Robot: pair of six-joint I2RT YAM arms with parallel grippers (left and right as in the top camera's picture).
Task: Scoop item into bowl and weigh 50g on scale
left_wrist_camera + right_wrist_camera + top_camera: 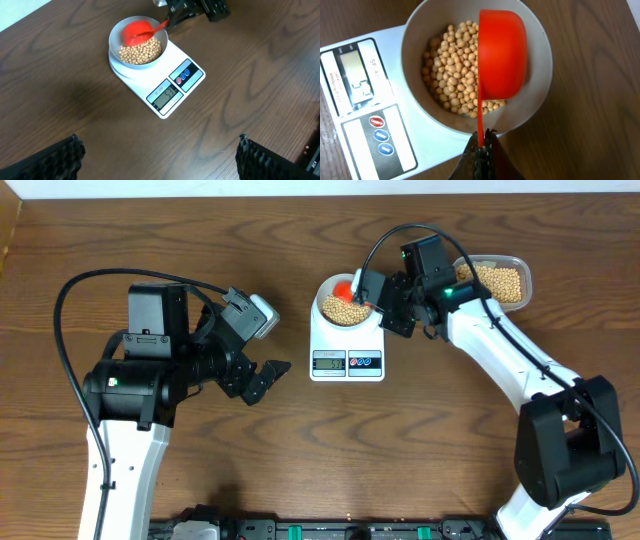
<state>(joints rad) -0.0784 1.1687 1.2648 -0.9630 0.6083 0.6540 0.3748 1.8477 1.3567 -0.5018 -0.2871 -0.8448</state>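
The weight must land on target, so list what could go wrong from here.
1. The red scoop hangs tipped over the bowl; if it touches the rim or the beans, the scale could read false.
2. The right hand pinches only the end of the thin handle, so the scoop may twist as it lifts and flick beans onto the table.

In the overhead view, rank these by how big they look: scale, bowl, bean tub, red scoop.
1. scale
2. bowl and bean tub: these look alike, and the right arm hides part of the tub, so they are left unranked
3. red scoop
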